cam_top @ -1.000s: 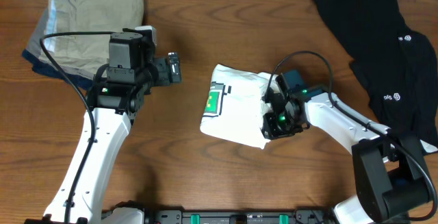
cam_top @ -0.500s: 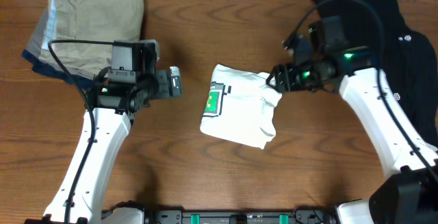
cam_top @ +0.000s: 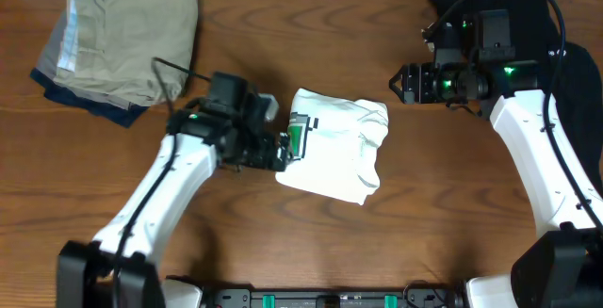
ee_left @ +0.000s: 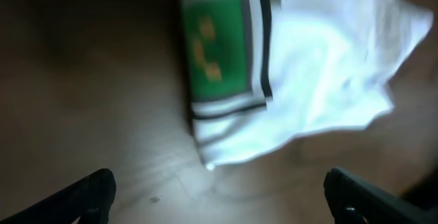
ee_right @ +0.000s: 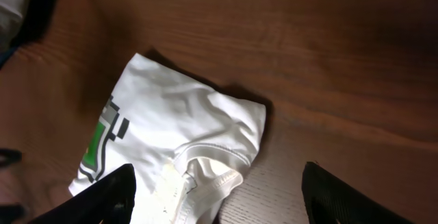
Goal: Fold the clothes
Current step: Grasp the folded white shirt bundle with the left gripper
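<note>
while left gripper (cam_top: 285,147) sits spread beside the folded white t-shirt (cam_top: 337,157), right gripper (cam_top: 397,84) hangs spread, well apart from it.

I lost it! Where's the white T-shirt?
Overhead, the white T-shirt lies mid-table, left gripper at its left edge, right gripper beyond its upper right.

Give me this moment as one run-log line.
T-shirt: loosely folded | left end effector: open, at its graphic edge | right end effector: open, apart from it
</note>
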